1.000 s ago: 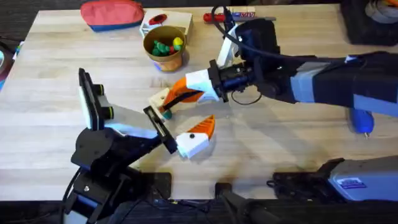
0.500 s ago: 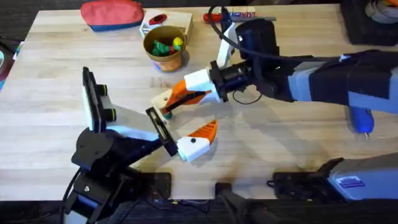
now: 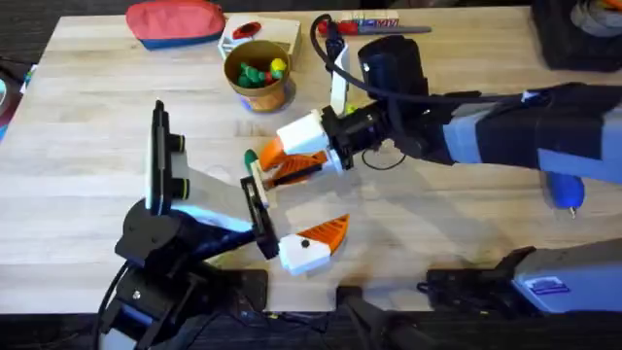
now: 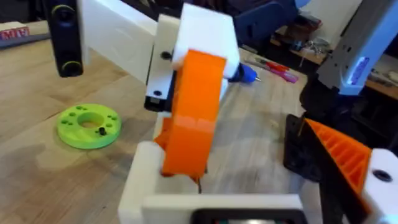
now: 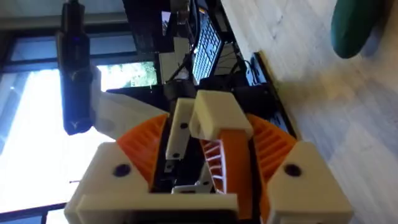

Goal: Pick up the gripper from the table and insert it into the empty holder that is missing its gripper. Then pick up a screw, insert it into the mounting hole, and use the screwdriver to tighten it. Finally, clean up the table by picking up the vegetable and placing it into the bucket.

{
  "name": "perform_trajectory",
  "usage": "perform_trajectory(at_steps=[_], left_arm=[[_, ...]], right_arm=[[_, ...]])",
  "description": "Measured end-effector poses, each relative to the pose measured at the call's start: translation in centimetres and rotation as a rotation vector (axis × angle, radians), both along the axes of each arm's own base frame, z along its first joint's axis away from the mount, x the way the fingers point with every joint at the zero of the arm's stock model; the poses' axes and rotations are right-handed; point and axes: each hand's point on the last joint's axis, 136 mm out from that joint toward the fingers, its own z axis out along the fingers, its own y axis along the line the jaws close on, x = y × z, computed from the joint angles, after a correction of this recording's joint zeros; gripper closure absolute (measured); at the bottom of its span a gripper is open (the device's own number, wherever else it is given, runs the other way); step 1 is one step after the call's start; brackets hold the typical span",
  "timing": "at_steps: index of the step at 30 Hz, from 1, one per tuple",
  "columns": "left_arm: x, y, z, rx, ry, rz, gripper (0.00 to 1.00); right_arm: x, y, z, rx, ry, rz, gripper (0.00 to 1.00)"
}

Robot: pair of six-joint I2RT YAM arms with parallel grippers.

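My right gripper [image 3: 274,165] reaches in from the right, its orange pads shut on the small orange gripper [image 5: 229,158] and holding it against the empty holder [image 3: 257,191]. That holder [image 4: 144,186] is the white finger of my left gripper [image 3: 292,212], which stands open; its other finger carries an orange tip [image 3: 325,233]. In the left wrist view the right arm's orange finger [image 4: 194,112] comes down onto the white holder. The dark green vegetable [image 3: 251,156] lies just beside the right gripper's tips. The tan bucket [image 3: 259,76] stands behind. The blue screwdriver [image 3: 566,190] lies far right. The mounting hole is hidden.
A light green disc with holes [image 4: 87,124] lies on the wood near the right gripper. A red pouch [image 3: 175,21], a white box [image 3: 274,35] and a red-handled screwdriver [image 3: 336,26] sit along the far edge.
The right gripper has shifted left and toward me, closing over the holder. The left arm has swung, carrying its orange-tipped finger nearer the front edge. The vegetable now shows beside the right fingertips.
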Motion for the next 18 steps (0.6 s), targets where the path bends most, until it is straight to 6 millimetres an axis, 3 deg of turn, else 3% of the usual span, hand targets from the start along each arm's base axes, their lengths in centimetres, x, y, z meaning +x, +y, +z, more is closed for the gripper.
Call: perform_trajectory(at_steps=[5,8,13,18], left_arm=[[-0.3,-0.1,0.0,-0.001,0.001,-0.021,0.012],[-0.4,-0.1,0.0,-0.001,0.002,-0.023,0.012],[-0.4,-0.1,0.0,-0.001,0.002,-0.024,0.012],[-0.4,-0.1,0.0,-0.001,0.002,-0.024,0.013]], right_arm=[[-0.1,0.0,0.1,0.006,-0.009,0.007,0.189],[0.1,-0.1,0.1,0.014,-0.027,0.006,0.039],[1.9,-1.2,0.1,0.027,-0.068,-0.04,0.012],[6.1,-3.7,-0.3,0.022,-0.163,-0.171,0.008]])
